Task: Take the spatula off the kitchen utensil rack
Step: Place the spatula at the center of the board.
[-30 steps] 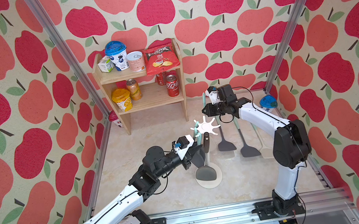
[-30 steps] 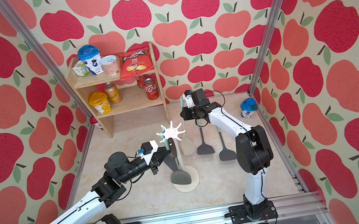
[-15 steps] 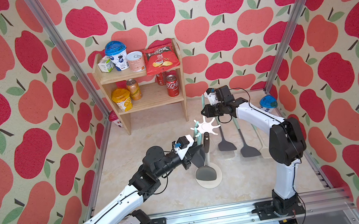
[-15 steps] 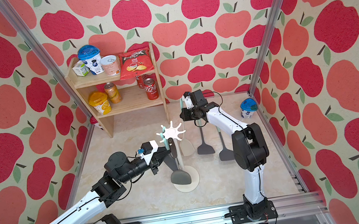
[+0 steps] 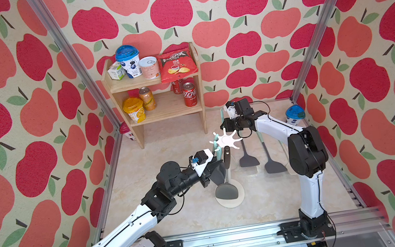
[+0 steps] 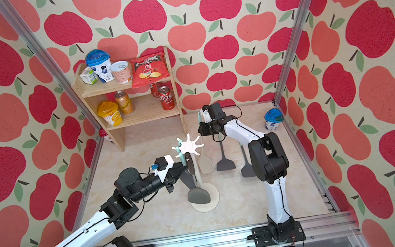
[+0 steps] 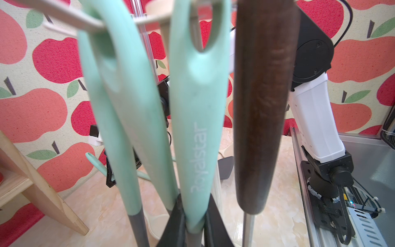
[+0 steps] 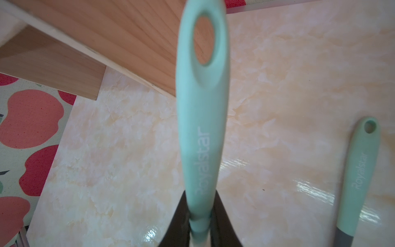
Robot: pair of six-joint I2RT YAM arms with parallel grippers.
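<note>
The white kitchen utensil rack (image 5: 226, 139) stands mid-floor on its round base (image 5: 240, 199); its star top also shows in a top view (image 6: 188, 145). Several utensils hang from it. My left gripper (image 7: 193, 226) is shut on a mint-handled spatula (image 7: 198, 128) whose loop sits over a prong. Beside that hang two more mint handles (image 7: 128, 107) and a dark wooden handle (image 7: 263, 107). My right gripper (image 8: 201, 222) is shut on a second mint-handled spatula (image 8: 202, 128), held upright beyond the rack, clear of the prongs (image 5: 222, 116).
Two dark spatulas (image 5: 248, 160) (image 5: 274, 165) lie on the floor right of the rack. A wooden two-tier shelf (image 5: 161, 108) with cans and snacks stands at the back. A blue-lidded cup (image 5: 294, 115) sits by the right wall.
The right arm has swung a little to the left and lower with its spatula still gripped. The left arm and the rack have not moved.
</note>
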